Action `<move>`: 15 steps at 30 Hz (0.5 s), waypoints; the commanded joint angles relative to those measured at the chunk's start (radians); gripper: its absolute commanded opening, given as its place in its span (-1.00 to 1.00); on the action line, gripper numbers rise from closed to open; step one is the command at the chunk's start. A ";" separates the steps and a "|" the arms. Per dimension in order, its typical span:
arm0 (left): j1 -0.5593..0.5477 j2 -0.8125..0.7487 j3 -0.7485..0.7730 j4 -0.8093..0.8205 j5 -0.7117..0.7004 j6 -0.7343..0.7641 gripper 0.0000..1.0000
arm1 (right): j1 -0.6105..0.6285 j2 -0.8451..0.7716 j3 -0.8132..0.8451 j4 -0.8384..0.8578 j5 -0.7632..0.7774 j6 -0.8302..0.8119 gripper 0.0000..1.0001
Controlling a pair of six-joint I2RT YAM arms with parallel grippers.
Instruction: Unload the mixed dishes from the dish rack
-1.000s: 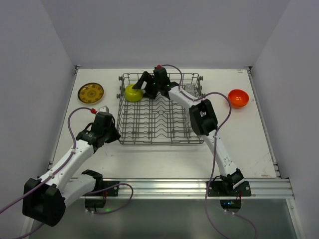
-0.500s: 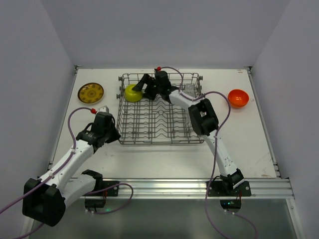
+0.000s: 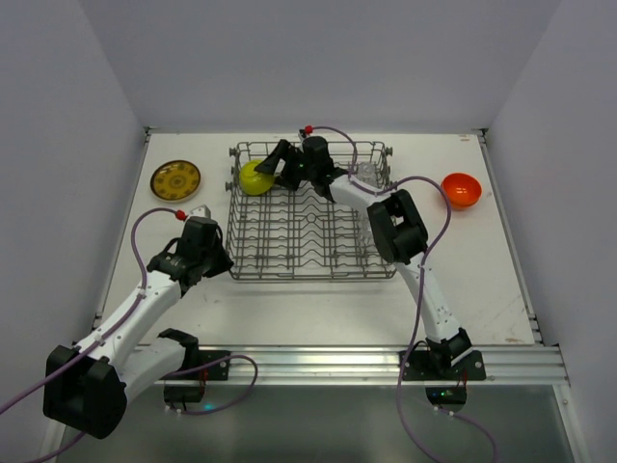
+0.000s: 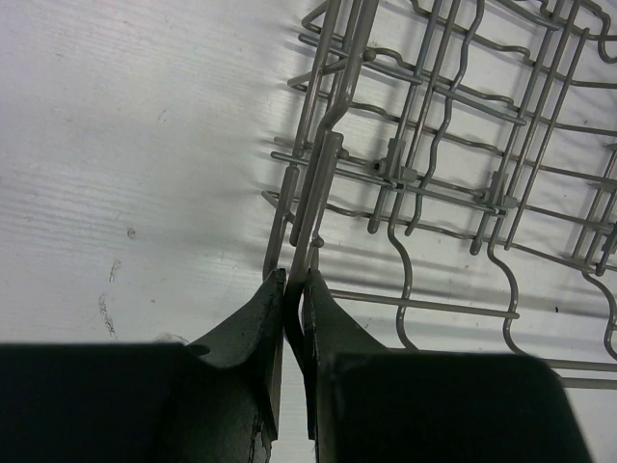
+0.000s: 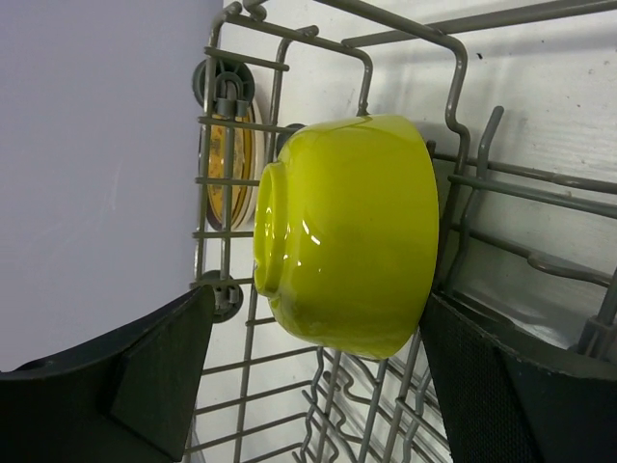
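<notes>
The right gripper [image 3: 270,166] reaches into the far left corner of the large rectangular grey wire dish rack [image 3: 310,265], and its two dark fingers stand spread wide on either side of the glossy yellow-green bowl [image 5: 342,231]. In the right wrist view the bowl lies between the fingers, one finger [image 5: 145,381] low on the left and the other [image 5: 501,376] low on the right, with a gap showing only between the left finger and the bowl, so nothing is pinched. The bowl rests on its side, its small foot ring turned toward the left finger and its rim leaning against the upright tines on the side of the right finger. Beyond the bowl, outside the rack's end wires, a small round brown-and-yellow patterned plate [image 5: 231,164] shows through the mesh. From above, that patterned plate [image 3: 175,178] lies flat on the white table [image 3: 318,309] well apart from the right gripper, off to its left, and a small orange bowl [image 3: 461,189] sits on the table well to its right, outside the rack. The left gripper [image 4: 292,289] is at the rack's near left corner with its fingers pressed almost together, pinching the grey wire of the rack's rim between their tips.
</notes>
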 commanded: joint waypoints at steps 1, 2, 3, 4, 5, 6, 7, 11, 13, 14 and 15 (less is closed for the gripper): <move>-0.006 -0.013 0.018 -0.025 -0.004 0.039 -1.00 | 0.009 -0.084 0.008 0.088 -0.024 0.002 0.72; -0.006 -0.013 0.018 -0.025 -0.004 0.039 -1.00 | 0.009 -0.077 0.014 0.088 -0.027 0.004 0.72; -0.006 -0.013 0.018 -0.025 -0.004 0.039 -1.00 | 0.009 -0.070 0.020 0.087 -0.027 0.004 0.71; -0.006 -0.013 0.018 -0.023 -0.003 0.039 -1.00 | 0.009 -0.064 0.043 0.076 -0.029 0.007 0.70; -0.006 -0.011 0.018 -0.023 -0.001 0.039 -1.00 | 0.009 -0.052 0.053 0.073 -0.030 0.007 0.68; -0.006 -0.011 0.018 -0.023 -0.001 0.041 -1.00 | 0.009 -0.046 0.060 0.073 -0.030 0.010 0.66; -0.006 -0.011 0.018 -0.023 -0.001 0.041 -1.00 | 0.009 -0.044 0.066 0.079 -0.033 0.013 0.65; -0.006 -0.011 0.018 -0.021 0.000 0.041 -1.00 | 0.012 -0.044 0.053 0.123 -0.042 0.032 0.51; -0.006 -0.010 0.018 -0.023 0.000 0.041 -1.00 | 0.012 -0.049 0.039 0.139 -0.044 0.035 0.45; -0.006 -0.008 0.018 -0.021 0.000 0.041 -1.00 | 0.013 -0.049 0.039 0.140 -0.047 0.035 0.43; -0.006 -0.008 0.018 -0.021 0.000 0.042 -1.00 | 0.015 -0.046 0.046 0.140 -0.047 0.035 0.42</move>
